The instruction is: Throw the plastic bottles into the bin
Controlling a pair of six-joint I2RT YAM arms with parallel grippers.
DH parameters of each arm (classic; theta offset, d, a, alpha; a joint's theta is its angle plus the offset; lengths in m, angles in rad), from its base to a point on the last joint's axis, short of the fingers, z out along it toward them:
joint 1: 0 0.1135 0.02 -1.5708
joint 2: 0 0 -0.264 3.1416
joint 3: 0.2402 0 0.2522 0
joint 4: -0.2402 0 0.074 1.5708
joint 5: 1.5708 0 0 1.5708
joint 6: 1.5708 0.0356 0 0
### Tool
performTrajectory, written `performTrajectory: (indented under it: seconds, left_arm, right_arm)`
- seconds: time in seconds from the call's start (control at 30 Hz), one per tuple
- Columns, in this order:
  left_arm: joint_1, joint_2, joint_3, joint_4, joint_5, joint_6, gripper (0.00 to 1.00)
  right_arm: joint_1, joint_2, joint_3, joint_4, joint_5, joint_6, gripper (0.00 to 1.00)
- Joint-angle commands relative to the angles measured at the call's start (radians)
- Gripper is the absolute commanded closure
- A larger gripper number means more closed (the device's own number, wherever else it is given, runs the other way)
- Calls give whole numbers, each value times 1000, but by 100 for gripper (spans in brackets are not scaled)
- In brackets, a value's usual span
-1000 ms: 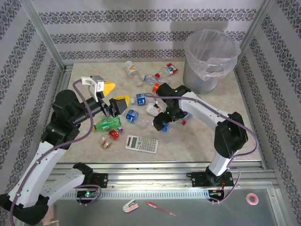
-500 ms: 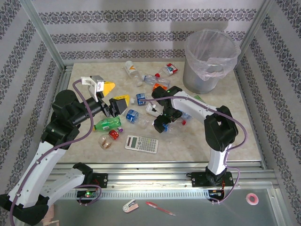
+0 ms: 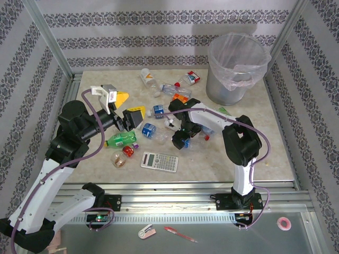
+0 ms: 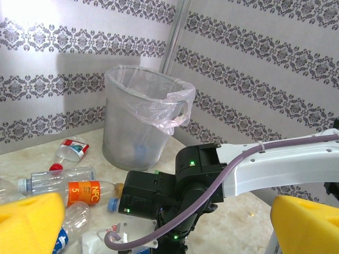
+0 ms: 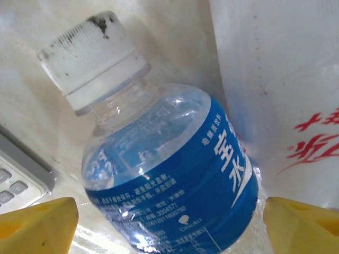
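Several plastic bottles lie scattered mid-table: a green one [image 3: 121,139], blue-labelled ones [image 3: 149,129], an orange-labelled one [image 3: 180,97] and a red-labelled one [image 3: 190,78]. The bin [image 3: 235,69], grey with a whitish bag, stands at the far right, also in the left wrist view [image 4: 140,127]. My right gripper [image 3: 180,140] is down among the bottles. It is open, its yellow fingertips [image 5: 37,225] on either side of a blue-labelled, white-capped bottle [image 5: 169,174] lying on the table. My left gripper [image 3: 128,106] hangs open and empty above the left bottles.
A grey calculator [image 3: 159,161] lies near the front, its corner [image 5: 21,174] just left of the straddled bottle. A white crushed container with red characters [image 5: 280,106] presses against that bottle's right side. The right arm's wrist [image 4: 169,196] stands between my left gripper and the bin. Metal frame posts edge the table.
The right arm's elbow has folded leftward while its gripper came down to the blue-labelled bottle, fingers narrowing slightly. The left arm has not moved.
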Motion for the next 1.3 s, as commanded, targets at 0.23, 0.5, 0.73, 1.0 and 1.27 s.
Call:
performTrajectory:
  seconds: [0.23, 0.5, 0.73, 1.0, 1.27]
  left_arm:
    - [-15, 2, 41, -26, -15, 6, 0]
    - [-15, 0, 46, -38, -22, 10, 0]
    - [-14, -14, 38, -49, -26, 13, 0]
    - [-15, -32, 22, -45, -31, 6, 0]
    - [-15, -38, 11, -37, -31, 5, 0]
  right_arm:
    - [11, 50, -7, 46, -13, 28, 18]
    - [11, 46, -23, 64, -46, 65, 34]
    - [10, 32, -17, 50, -54, 84, 41]
    - [11, 31, -18, 42, -70, 102, 45]
    - [10, -4, -25, 52, -96, 130, 53]
